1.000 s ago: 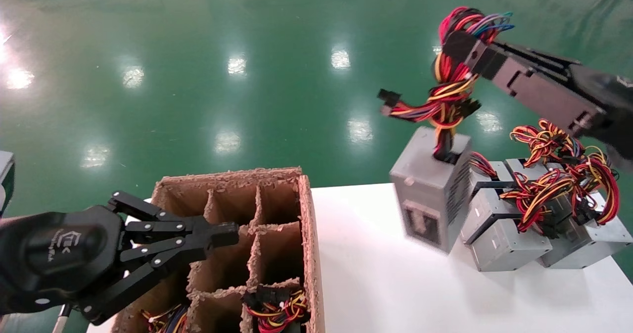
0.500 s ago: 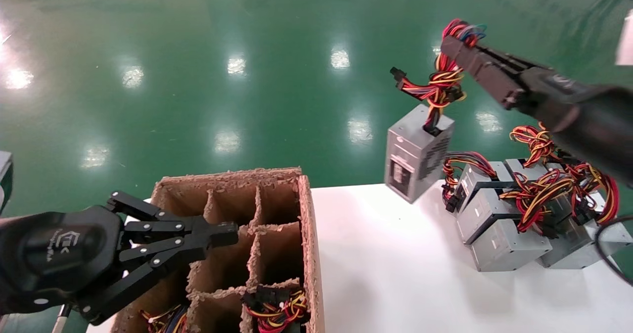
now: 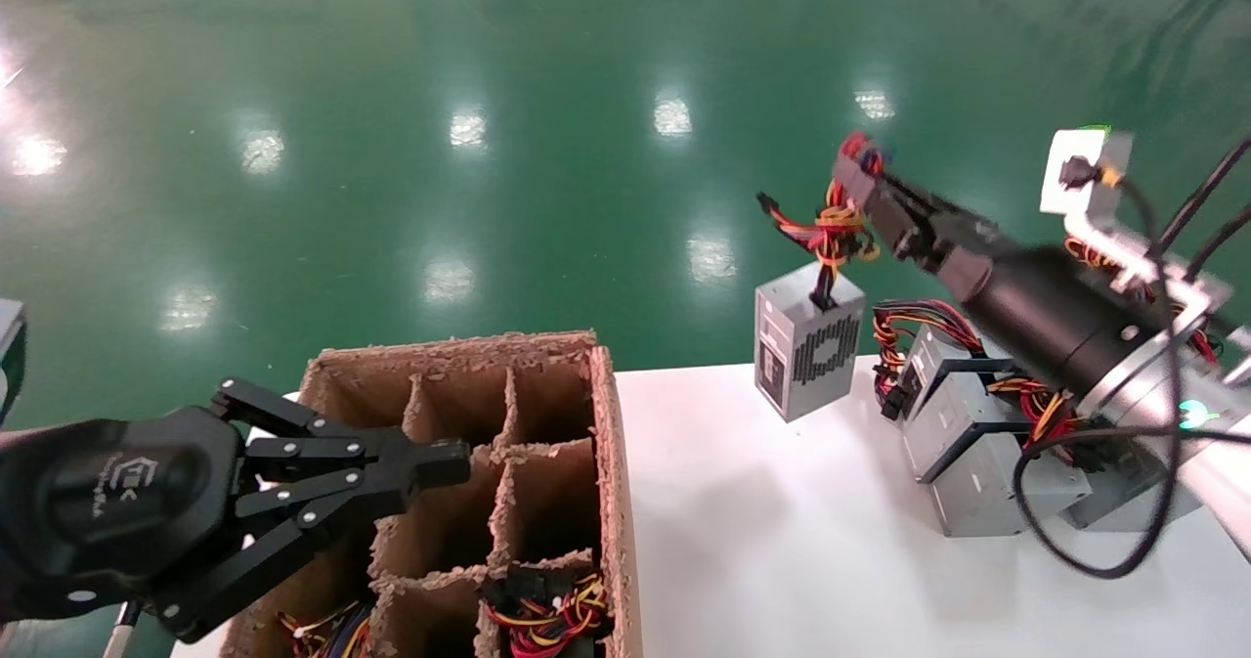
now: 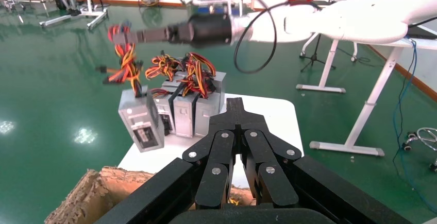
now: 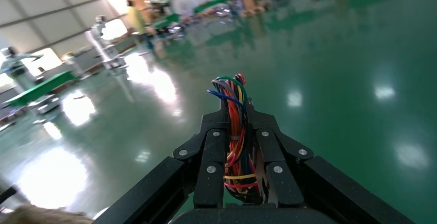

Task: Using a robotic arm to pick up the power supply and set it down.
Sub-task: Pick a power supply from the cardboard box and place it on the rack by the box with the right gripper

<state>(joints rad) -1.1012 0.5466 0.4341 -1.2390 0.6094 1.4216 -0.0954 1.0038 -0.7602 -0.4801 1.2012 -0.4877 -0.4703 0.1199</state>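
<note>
The power supply [image 3: 809, 340] is a small grey box whose black vent face is turned toward me. It hangs by its red, yellow and black wire bundle [image 3: 831, 228] just over the far edge of the white table [image 3: 782, 560]. My right gripper [image 3: 860, 174] is shut on the top of that bundle; in the right wrist view the wires [image 5: 234, 131] run between its closed fingers [image 5: 236, 103]. My left gripper [image 3: 445, 462] is shut and idle over the cardboard carton. The left wrist view shows its closed tips [image 4: 235, 105] and, farther off, the hanging power supply [image 4: 140, 121].
A brown carton with dividers [image 3: 606, 462] stands at the table's left, with wire bundles [image 3: 547, 614] in its near compartments. A row of other grey power supplies [image 3: 977, 453] with tangled wires sits at the right, close beside the hanging one. Green floor lies beyond.
My right gripper has dropped lower and reached farther out. The hanging power supply swung away from me and turned its vent face toward me. The left arm has not moved.
</note>
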